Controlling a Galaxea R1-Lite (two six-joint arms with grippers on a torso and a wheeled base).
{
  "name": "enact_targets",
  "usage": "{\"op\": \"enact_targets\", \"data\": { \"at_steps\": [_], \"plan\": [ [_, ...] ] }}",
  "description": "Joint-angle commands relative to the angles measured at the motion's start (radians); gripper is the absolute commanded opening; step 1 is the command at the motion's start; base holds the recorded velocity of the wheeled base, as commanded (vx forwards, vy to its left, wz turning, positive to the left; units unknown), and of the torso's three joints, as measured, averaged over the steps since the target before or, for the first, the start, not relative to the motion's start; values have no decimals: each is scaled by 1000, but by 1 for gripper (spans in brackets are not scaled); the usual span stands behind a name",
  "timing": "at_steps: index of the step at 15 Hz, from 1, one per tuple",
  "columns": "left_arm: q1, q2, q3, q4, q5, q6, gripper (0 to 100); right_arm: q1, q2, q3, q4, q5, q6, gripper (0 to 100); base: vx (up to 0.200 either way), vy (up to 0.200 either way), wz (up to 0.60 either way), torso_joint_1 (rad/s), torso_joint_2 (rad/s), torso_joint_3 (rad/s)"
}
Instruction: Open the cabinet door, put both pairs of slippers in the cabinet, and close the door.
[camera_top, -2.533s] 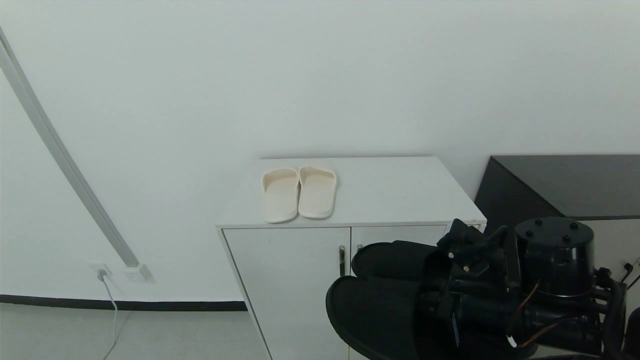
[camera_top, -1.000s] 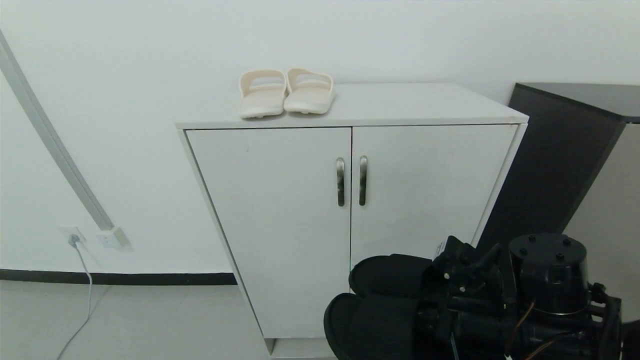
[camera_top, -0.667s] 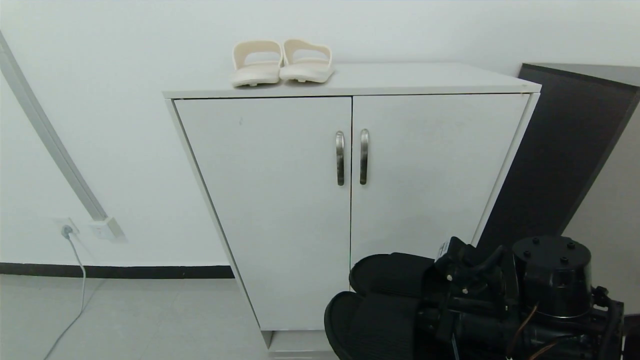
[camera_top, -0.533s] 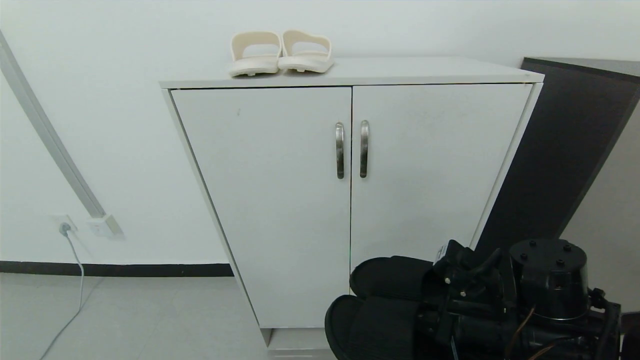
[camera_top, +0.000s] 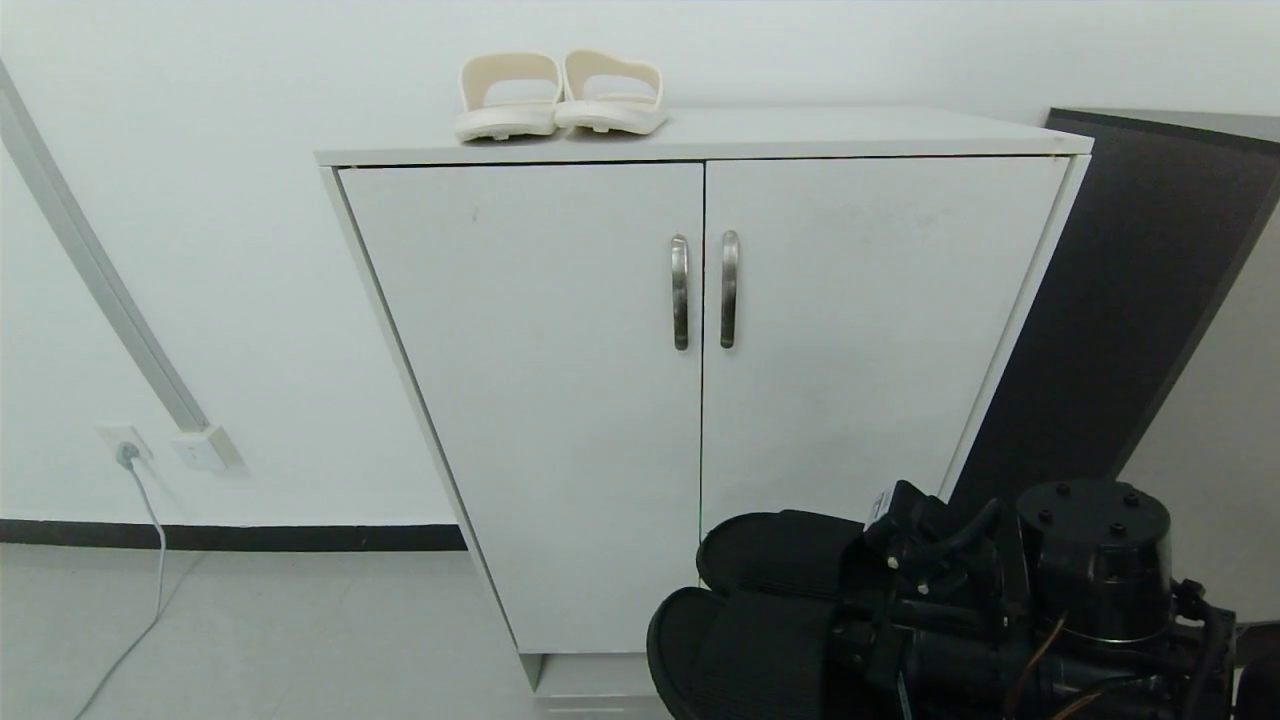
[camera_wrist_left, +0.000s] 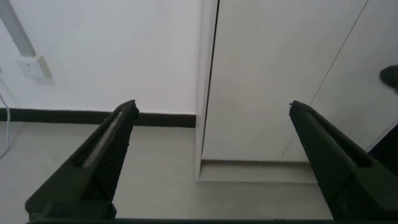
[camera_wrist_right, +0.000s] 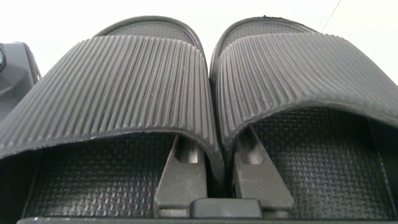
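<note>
Head view, left to right. At the left edge, a grey cable conduit (camera_top: 95, 275) runs diagonally down the white wall to a wall socket (camera_top: 125, 452), from which a cord (camera_top: 140, 600) hangs to the floor. At centre stands the white two-door cabinet (camera_top: 860, 135). Its left door (camera_top: 540, 420) and right door (camera_top: 860, 330) are both closed, and their two metal handles (camera_top: 680, 292) sit side by side at the middle seam. The pair of cream slippers (camera_top: 558, 95) sits on the cabinet top at upper centre, towards its left end, soles down and touching each other. At lower right, the right arm lies roughly level, with its wrist directed towards the frame's left. It carries the pair of black slippers (camera_top: 770, 600) side by side, toes leftward, in front of the lower part of the right door. A dark cabinet (camera_top: 1130, 300) stands at the right edge.

Right wrist view: the right gripper (camera_wrist_right: 221, 171) has one finger (camera_wrist_right: 180, 180) under each ribbed strap and is clamped on the slippers' adjoining inner edges.

Left wrist view: the left gripper (camera_wrist_left: 211, 109) has its fingers spread wide with nothing between them, and it faces the cabinet's lower corner and the floor.
</note>
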Motion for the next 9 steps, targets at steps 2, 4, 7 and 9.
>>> {"op": "enact_targets", "data": {
  "at_steps": [2, 4, 7, 9],
  "plan": [
    [-7, 257, -152, -16, -119, -46, 100, 2, 2, 3, -9, 2, -1, 0, 0, 0, 0, 0, 0, 0],
    [-8, 409, -146, -111, -310, -47, 100, 2, 2, 5, -9, 2, -1, 0, 0, 0, 0, 0, 0, 0],
    [-8, 571, -153, -221, -518, -51, 100, 6, 2, 6, -9, 2, -1, 0, 0, 0, 0, 0, 0, 0],
    [-96, 754, -179, -335, -575, -46, 100, 18, 2, 5, -9, 2, -1, 0, 0, 0, 0, 0, 0, 0]
  ]
}}
